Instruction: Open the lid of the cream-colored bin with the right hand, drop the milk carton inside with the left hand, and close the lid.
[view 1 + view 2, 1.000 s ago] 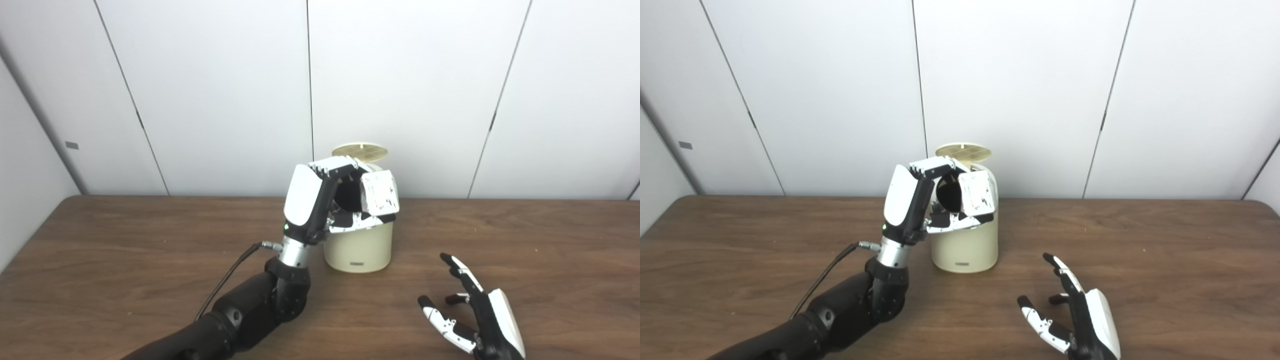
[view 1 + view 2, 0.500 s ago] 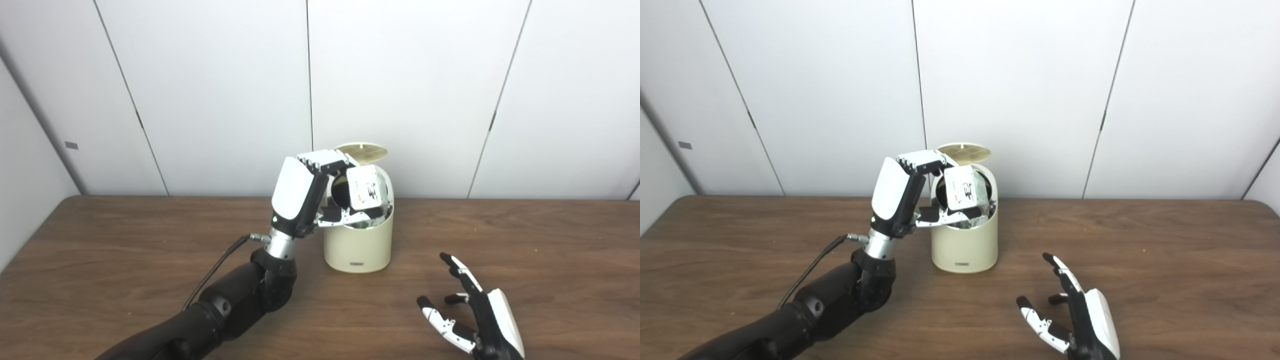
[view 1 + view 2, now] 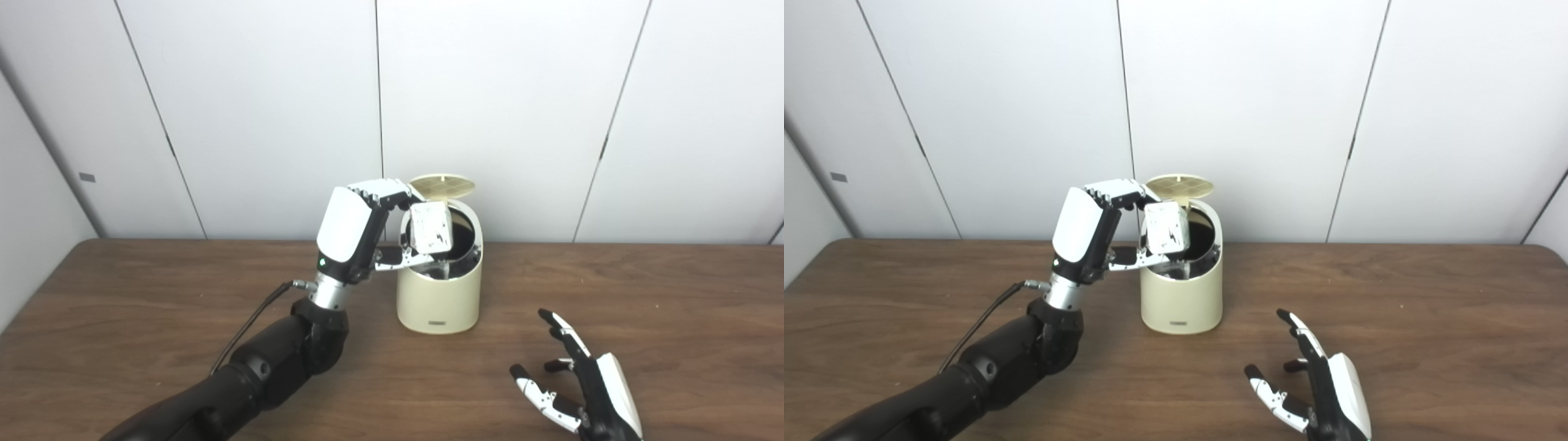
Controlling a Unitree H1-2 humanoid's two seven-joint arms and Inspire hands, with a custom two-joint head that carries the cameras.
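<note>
1. Where the table [image 3: 122, 306] meets the wall there is one cream bin [image 3: 438, 294], its one round lid [image 3: 442, 184] tipped up and back at the far rim, so the dark mouth shows.
2. One carton [image 3: 431, 227], white with dark print, hangs over the left part of that mouth, its bottom edge at about rim height.
3. Two hands are in sight. The left hand [image 3: 358, 229] stands raised beside the bin's left side, its white back toward me; its fingers [image 3: 383, 190] curl over the carton's top and the thumb reaches in below, so the carton is pinched between them.
4. Its dark forearm slopes up from the lower left, with one cable looping at the wrist.
5. The right hand [image 3: 1323, 392] hovers low over the table, near the front edge and well apart from the bin, palm turned left, fingers spread and holding nothing.
</note>
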